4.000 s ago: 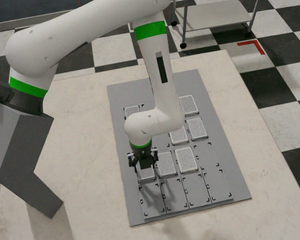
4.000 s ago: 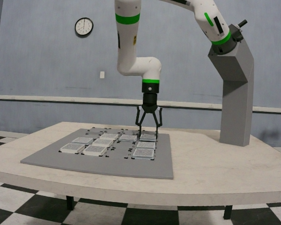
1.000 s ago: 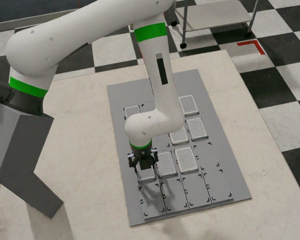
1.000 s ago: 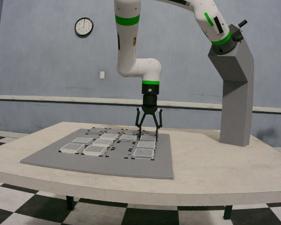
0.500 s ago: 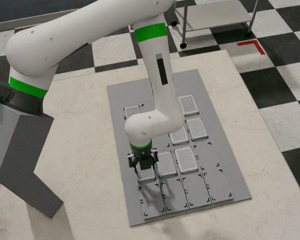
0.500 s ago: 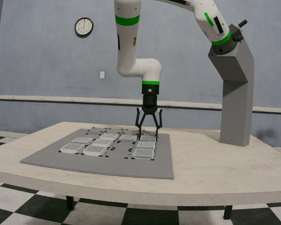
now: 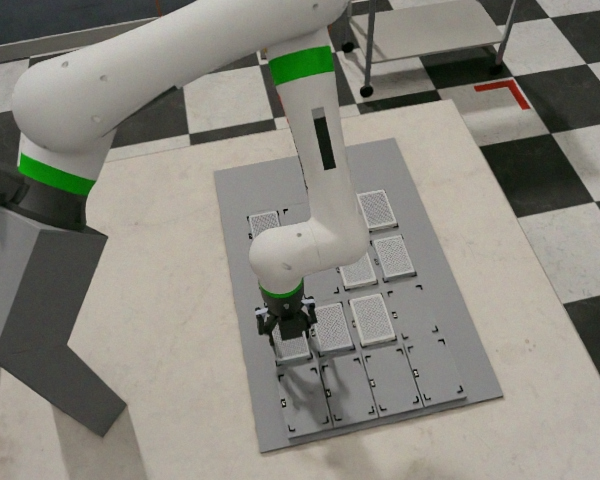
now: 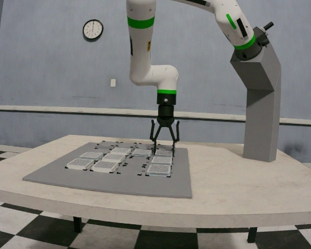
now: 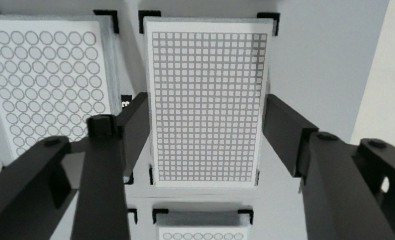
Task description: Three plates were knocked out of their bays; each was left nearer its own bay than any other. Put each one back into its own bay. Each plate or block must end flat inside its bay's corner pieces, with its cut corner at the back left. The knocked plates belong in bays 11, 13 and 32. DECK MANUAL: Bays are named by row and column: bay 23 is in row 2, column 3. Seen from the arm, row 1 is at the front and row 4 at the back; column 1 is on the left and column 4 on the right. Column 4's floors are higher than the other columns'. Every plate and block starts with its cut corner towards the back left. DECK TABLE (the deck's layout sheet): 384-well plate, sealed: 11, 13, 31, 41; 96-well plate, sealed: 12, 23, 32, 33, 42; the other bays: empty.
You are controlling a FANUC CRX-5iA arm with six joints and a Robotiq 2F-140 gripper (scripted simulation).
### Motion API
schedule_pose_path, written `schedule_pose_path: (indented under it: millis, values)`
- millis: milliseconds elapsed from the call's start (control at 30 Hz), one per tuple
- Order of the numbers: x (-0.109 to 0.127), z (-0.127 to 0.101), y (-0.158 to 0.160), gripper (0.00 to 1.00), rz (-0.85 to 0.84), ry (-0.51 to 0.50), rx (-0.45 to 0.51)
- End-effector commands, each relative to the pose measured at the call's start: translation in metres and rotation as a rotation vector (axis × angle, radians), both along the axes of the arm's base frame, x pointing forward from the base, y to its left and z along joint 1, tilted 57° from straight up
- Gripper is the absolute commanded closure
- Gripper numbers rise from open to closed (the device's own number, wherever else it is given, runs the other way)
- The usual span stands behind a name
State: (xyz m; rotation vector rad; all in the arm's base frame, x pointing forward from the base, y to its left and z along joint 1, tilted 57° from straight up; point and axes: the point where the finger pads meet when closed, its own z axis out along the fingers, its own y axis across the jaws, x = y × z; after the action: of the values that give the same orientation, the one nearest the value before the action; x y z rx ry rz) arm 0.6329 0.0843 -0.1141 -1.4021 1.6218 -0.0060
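My gripper [image 9: 206,110] is shut on a sealed 384-well plate [image 9: 209,102], with its fingers on the plate's two long edges. In the top view the gripper [image 7: 286,333] and the plate [image 7: 291,348] are at the near end of the third column, next to the raised column. The plate lies square between black corner pieces [image 9: 269,17]. I cannot tell whether it rests on the floor or hangs just above it. In the exterior view the fingertips [image 8: 163,147] are down at the plate [image 8: 164,153]. Another 384-well plate [image 7: 263,223] lies at the near end of the first column.
A 96-well plate [image 9: 49,80] [image 7: 333,326] sits in the bay one row back. Another 96-well plate [image 9: 204,230] sits one column over. More plates lie further back [image 7: 371,318] [image 7: 358,271] [image 7: 393,256] [image 7: 376,209]. The raised column's bays [image 7: 388,382] are empty. My arm hides part of the deck.
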Motion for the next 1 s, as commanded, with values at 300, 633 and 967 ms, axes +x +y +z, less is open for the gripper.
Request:
schedule_pose_path:
  millis: [300,633,967]
  values:
    - [0.0005,-0.0001,-0.0005,0.9,-0.001,0.0,-0.001]
    - [0.0007,-0.0002,-0.0004,0.3,-0.001,0.0,-0.001]
    - [0.0007,-0.0002,-0.0004,0.3,-0.001,0.0,-0.001]
